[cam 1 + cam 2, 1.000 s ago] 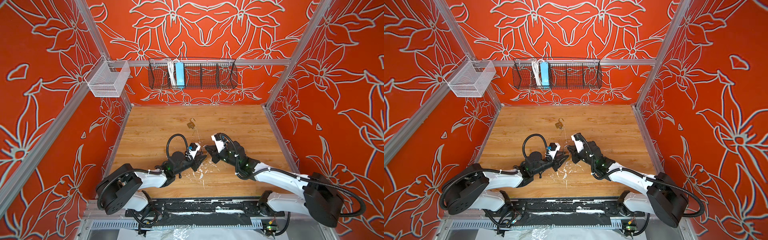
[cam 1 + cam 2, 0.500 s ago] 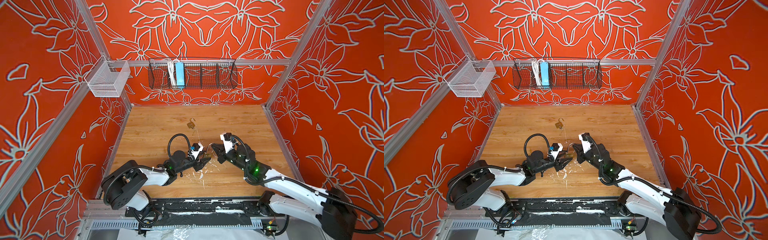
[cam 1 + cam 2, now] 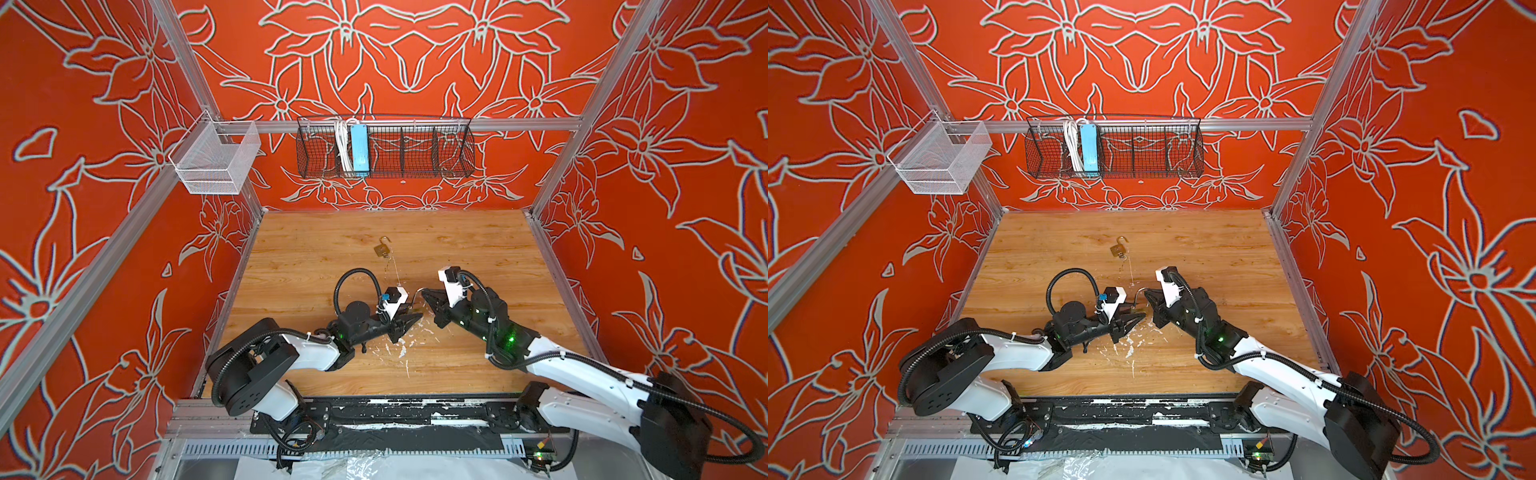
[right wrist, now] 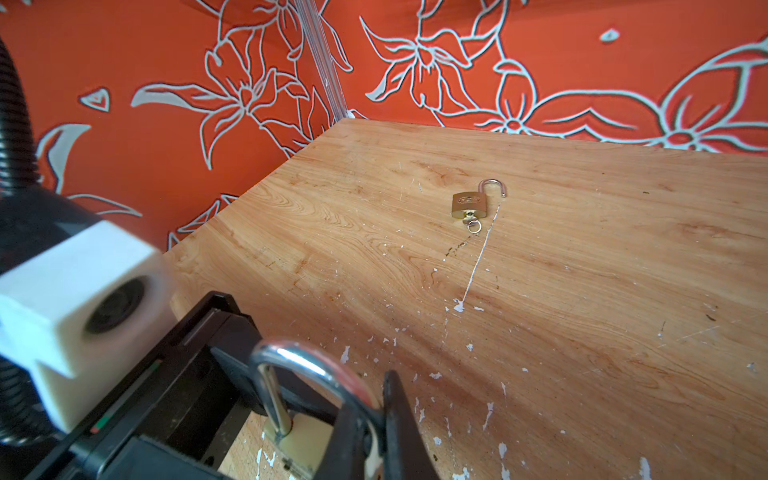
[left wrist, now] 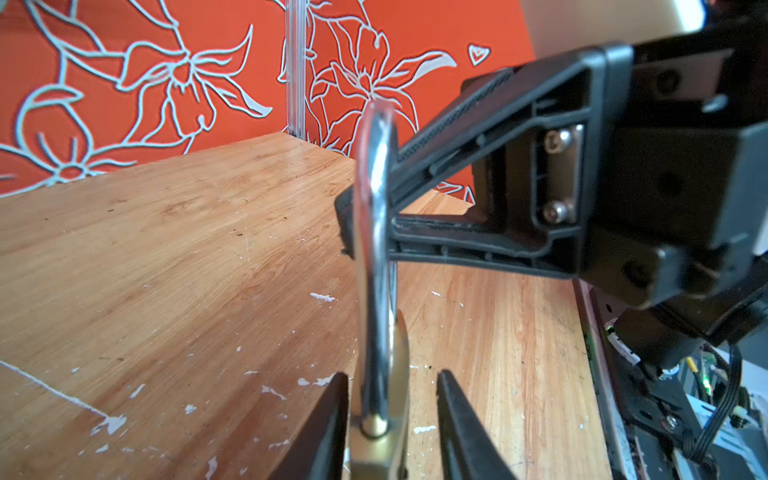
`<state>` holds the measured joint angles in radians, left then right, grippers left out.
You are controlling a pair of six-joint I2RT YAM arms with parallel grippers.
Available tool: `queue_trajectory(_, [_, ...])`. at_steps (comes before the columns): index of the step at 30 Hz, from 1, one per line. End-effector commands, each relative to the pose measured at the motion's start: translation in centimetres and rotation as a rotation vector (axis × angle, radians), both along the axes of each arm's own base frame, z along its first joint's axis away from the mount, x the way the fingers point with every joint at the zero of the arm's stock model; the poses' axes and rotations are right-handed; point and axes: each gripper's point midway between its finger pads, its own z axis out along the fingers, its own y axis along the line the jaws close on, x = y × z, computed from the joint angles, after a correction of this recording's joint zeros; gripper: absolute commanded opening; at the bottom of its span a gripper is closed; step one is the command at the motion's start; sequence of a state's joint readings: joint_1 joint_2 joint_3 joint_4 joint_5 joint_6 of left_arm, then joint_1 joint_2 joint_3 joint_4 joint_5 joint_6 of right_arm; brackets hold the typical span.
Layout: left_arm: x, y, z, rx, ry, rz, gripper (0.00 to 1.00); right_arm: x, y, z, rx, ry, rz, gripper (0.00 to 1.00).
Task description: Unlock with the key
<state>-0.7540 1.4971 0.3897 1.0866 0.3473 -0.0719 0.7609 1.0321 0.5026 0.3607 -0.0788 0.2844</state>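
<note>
One lock [image 4: 469, 205] lies open, key [image 4: 471, 219] in; this side of it the right claw [image 3: 429, 296] clenches the shackle [image 4: 299, 349] of a second lock [image 5: 376, 449], seemingly unopened, left claw [image 5: 390, 376] loose around it.

**Brass and silver on orange**

The padlock [image 4: 305, 442] in the black right claw [image 4: 371, 415] has a brass-yellow body and silvery shackle [image 4: 316, 360]. Beyond the claw, a second padlock [image 4: 469, 205] shows the same colours. The table [image 4: 582, 311] is light woodgrain flecked white; the walls [image 4: 166, 62] are orange with pale outlined flowers.

Left fingers [image 5: 324, 432] parted (right fingers [image 4: 399, 415] pinched).
</note>
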Motion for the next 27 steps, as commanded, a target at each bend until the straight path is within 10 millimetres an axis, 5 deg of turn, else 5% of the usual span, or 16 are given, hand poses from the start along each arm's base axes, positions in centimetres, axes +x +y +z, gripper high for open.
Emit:
queue_trajectory(1, [-0.2,-0.6,1.0,-0.01,-0.025,-0.028,0.27,0.0,0.3,2.7,0.087,-0.067,0.008,0.0])
queue_trajectory(5, [-0.3,-0.8,0.9,-0.009,-0.024,-0.044,0.0,0.1,0.1,2.7,0.082,-0.069,0.0,0.0])
queue_trajectory(11, [-0.5,-0.6,1.3,-0.012,-0.025,-0.046,0.0,0.3,-0.3,2.5,0.068,-0.073,-0.023,0.0])
queue_trajectory(12, [-0.4,-0.5,1.5,-0.012,-0.024,-0.035,0.0,0.4,-0.5,2.3,0.06,-0.075,-0.037,0.08])
queue_trajectory(15, [0.4,0.5,2.2,-0.011,-0.019,0.045,0.0,1.1,-1.6,1.9,0.034,-0.075,-0.105,0.66])
queue_trajectory(18, [2.5,2.8,2.6,-0.003,0.054,0.228,0.0,1.8,-3.1,1.5,0.0,-0.067,-0.199,0.93])
queue_trajectory(22, [5.3,7.4,3.8,-0.055,0.217,0.453,0.0,2.3,-4.7,1.2,-0.033,-0.07,-0.286,0.98])
queue_trajectory(27, [5.8,12.3,4.8,-0.242,0.333,0.607,0.0,2.6,-4.4,0.5,-0.066,-0.074,-0.275,0.98])
